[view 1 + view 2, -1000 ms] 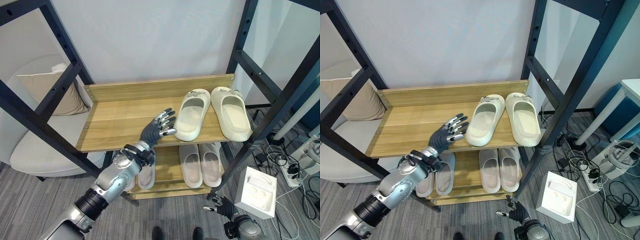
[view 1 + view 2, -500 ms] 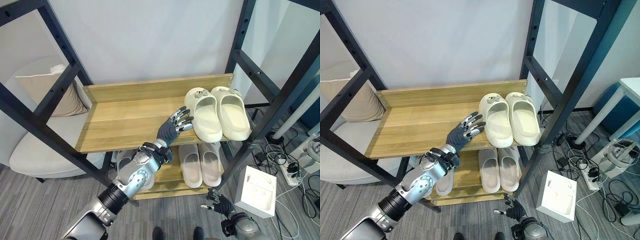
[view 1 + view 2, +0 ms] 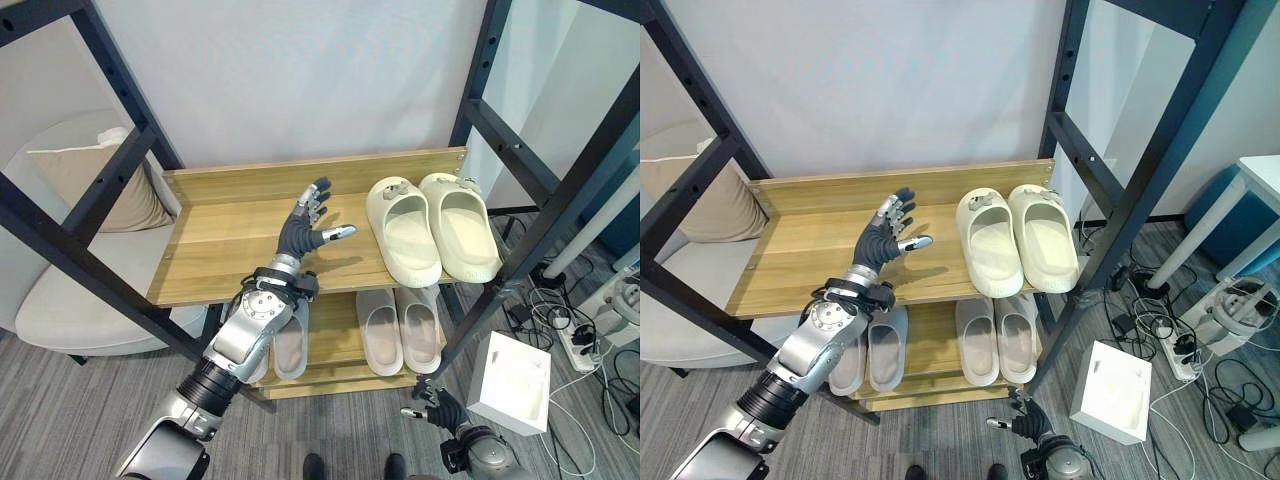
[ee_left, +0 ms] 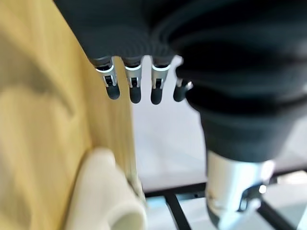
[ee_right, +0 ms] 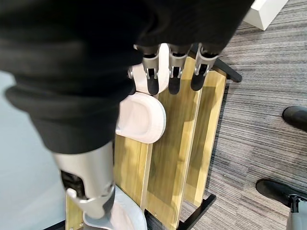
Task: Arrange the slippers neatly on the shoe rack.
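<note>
Withdrawn left robot hand point(image 3: 300, 233) hovers open over wooden shelf point(image 3: 220, 240).

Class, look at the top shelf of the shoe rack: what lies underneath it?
Under the top shelf sits a lower shelf with a pale slipper pair and another pair partly hidden by the left hand's arm.

Left hand point(image 3: 302, 231) raised, fingers spread

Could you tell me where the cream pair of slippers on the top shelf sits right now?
The cream pair of slippers sits side by side at the right end of the top shelf, next to the right black post, with the open left robot hand to its left.
</note>
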